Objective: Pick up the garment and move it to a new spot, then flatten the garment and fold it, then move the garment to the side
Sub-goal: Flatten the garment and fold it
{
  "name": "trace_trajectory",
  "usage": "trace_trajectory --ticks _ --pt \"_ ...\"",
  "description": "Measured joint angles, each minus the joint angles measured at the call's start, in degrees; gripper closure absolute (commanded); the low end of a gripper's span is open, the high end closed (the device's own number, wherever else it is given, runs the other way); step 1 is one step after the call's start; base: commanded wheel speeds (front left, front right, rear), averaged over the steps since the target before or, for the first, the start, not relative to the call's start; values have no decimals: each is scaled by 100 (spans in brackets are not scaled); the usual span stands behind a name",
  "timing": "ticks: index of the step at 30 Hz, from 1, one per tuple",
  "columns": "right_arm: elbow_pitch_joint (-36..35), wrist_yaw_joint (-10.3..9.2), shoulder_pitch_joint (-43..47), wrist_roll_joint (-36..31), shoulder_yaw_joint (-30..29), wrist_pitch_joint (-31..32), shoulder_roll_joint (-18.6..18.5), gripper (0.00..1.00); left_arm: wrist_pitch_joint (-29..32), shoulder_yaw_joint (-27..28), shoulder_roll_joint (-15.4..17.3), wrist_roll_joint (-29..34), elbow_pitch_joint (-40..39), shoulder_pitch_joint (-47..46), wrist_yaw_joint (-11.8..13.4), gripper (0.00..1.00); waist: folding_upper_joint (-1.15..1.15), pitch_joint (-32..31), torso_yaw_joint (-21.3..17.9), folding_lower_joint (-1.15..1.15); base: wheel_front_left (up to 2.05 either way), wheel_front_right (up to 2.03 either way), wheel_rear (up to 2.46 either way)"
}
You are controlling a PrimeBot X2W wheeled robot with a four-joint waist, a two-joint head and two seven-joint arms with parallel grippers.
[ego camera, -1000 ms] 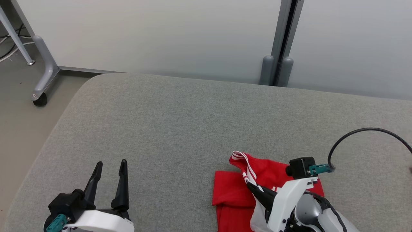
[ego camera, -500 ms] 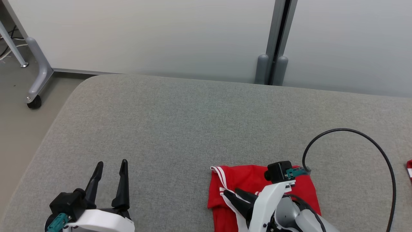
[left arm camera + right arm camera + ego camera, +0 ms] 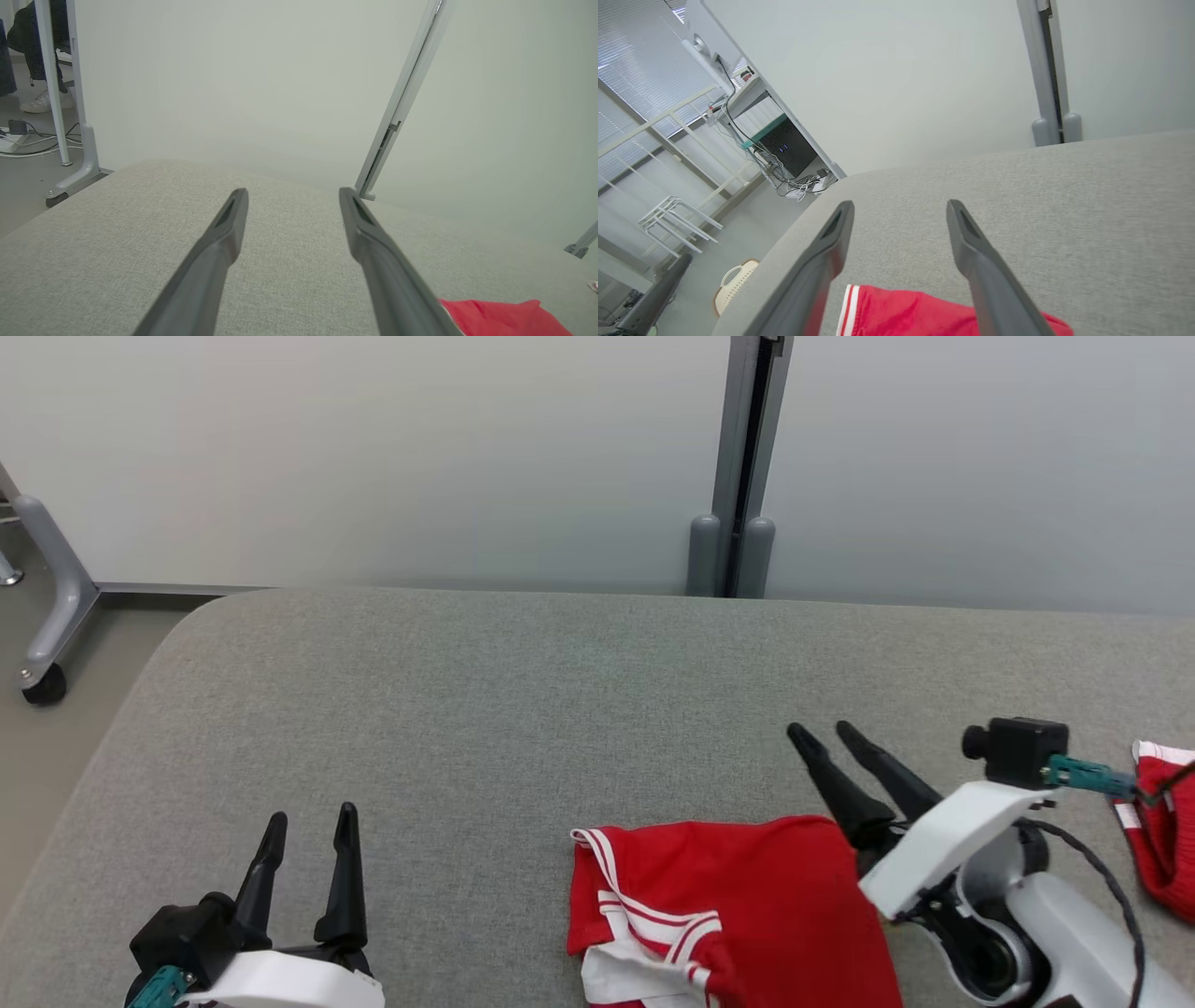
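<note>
Garment on table's near edge, partition behind

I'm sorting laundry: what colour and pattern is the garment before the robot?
The fabric garment is red with white stripes; best in head view.

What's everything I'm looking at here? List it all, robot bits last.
garment: one, red with white stripes, on the table's near edge.
cloth: one, red with white trim, at the table's right edge.
table: one, grey fabric top, in front of the robot.
post: one, grey, against the pale wall behind the table.
wheeled leg: one, grey, on the floor at far left.
left claw: one, black, open and empty, near left.
right claw: one, black, open and empty, by the garment's far right corner.
</note>
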Motion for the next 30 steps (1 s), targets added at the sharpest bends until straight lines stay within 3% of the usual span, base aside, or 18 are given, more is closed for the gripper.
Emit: trace_trajectory --ticks 7,18,30 --pt "220 0 331 -268 -560 -185 -561 0 -33 60 -41 7 -79 96 4 0 0 -53 -110 0 0 0 0" --pt "600 0 605 -476 -522 -235 -246 0 -49 58 -64 59 -85 99 -21 0 0 -31 -1 0 0 0 0" --pt "392 0 919 -1183 -1152 -682 -505 0 -58 157 -71 64 -164 225 10 0 0 -99 -95 0 0 0 0"
